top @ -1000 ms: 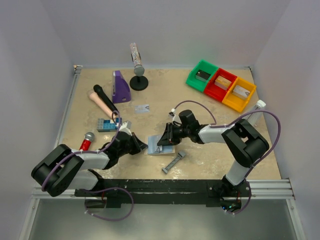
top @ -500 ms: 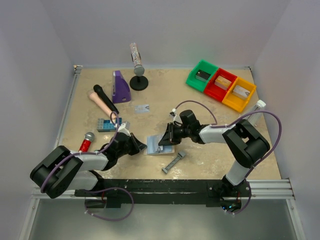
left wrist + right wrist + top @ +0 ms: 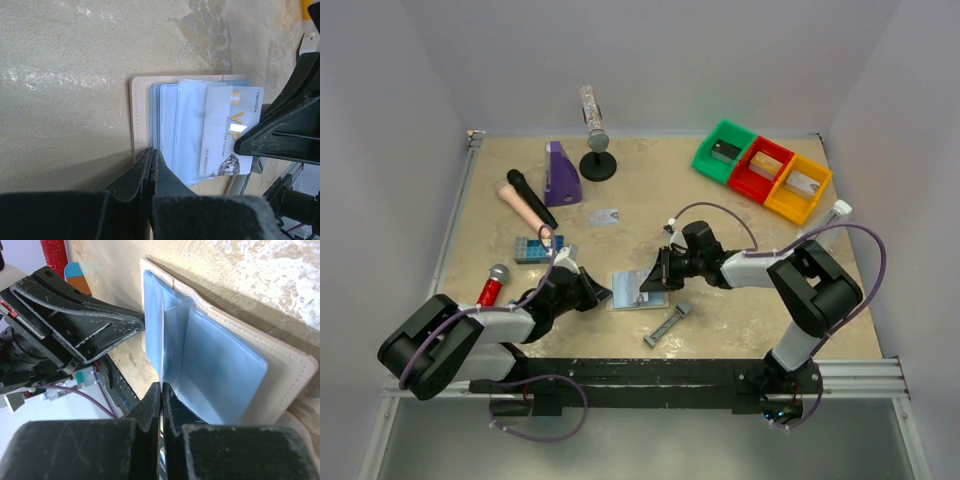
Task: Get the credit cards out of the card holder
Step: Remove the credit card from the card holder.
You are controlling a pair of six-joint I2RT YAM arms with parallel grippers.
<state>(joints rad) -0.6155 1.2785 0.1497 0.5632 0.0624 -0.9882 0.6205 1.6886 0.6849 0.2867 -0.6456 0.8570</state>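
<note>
The card holder lies open on the table, its tan edging and blue-grey sleeves showing. A pale credit card with gold letters sticks out of a clear sleeve toward the right. My right gripper is shut on that card's thin edge; from above the right gripper stands at the holder's right side. My left gripper is shut, its tips resting on the holder's left edge, where the left gripper shows from above. Another pale card lies loose farther back.
A grey bar tool lies just in front of the holder. A blue studded block and red microphone sit left. Purple stand, black microphone and a mic stand are behind. Green, red, yellow bins stand back right.
My right gripper's jaws have closed and it has shifted slightly to the right at the holder. The raised flap of the holder has come lower. The left arm has stayed put.
</note>
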